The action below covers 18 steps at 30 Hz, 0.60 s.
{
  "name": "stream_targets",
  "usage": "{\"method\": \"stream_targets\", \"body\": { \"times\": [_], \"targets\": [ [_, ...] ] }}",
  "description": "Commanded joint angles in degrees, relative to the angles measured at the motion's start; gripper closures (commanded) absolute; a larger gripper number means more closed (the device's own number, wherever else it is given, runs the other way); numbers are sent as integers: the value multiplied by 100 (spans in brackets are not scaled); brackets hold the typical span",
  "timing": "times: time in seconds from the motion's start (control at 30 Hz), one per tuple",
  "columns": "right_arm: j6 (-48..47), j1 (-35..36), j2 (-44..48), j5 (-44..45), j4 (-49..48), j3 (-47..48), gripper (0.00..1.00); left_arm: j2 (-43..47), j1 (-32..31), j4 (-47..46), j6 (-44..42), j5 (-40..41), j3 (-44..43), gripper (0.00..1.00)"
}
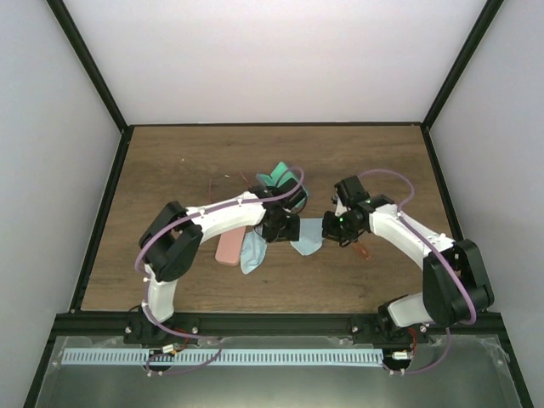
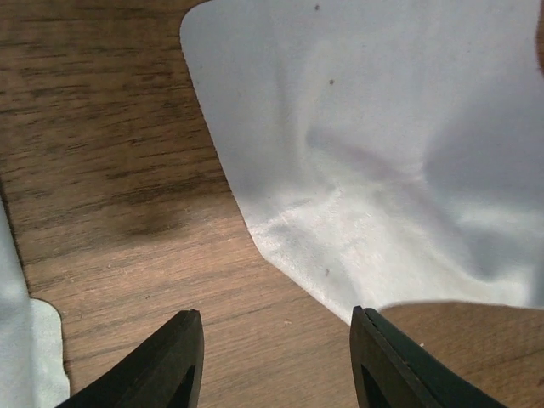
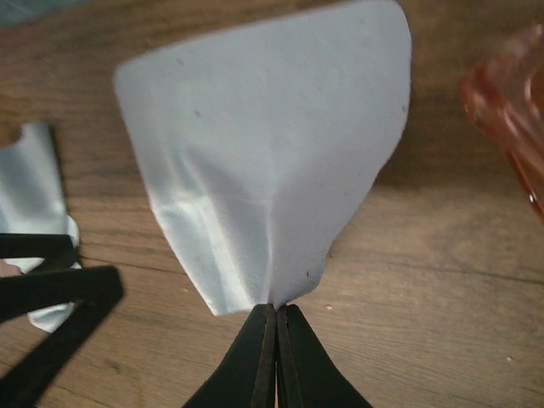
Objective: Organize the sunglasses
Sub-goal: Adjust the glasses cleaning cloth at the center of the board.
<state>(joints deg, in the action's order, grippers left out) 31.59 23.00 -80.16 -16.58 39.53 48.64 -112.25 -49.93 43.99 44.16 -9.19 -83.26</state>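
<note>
My right gripper [image 3: 277, 311] is shut on the corner of a light blue cloth [image 3: 272, 153], which fans out from the fingertips over the wooden table. The same cloth [image 1: 308, 239] lies between both grippers in the top view. My left gripper [image 2: 276, 340] stands open just above the table at that cloth's [image 2: 382, 153] edge, with nothing between its fingers. One pair of sunglasses [image 1: 363, 250], translucent orange-pink [image 3: 510, 110], lies at the right edge of the right wrist view and shows beside the right arm. Thin red wire arms of another pair [image 1: 228, 182] lie further back on the left.
A second light blue cloth [image 1: 252, 252] and a pink oblong case [image 1: 229, 247] lie under the left forearm. A teal item [image 1: 280, 179] sits behind the left gripper. Black frame posts and white walls bound the table [image 1: 170, 161].
</note>
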Motion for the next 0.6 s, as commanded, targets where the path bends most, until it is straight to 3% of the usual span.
{"method": "stream_targets", "body": {
  "times": [0.0,0.37,0.57],
  "targets": [
    [-20,39,-113,43,62,382,99,-212,22,-7,3,103,-129,52],
    [-21,44,9,101,138,157,99,-749,36,238,-29,499,-620,56],
    [-17,44,-133,-460,227,1026,99,-663,210,210,-17,527,-625,52]
  ]
}}
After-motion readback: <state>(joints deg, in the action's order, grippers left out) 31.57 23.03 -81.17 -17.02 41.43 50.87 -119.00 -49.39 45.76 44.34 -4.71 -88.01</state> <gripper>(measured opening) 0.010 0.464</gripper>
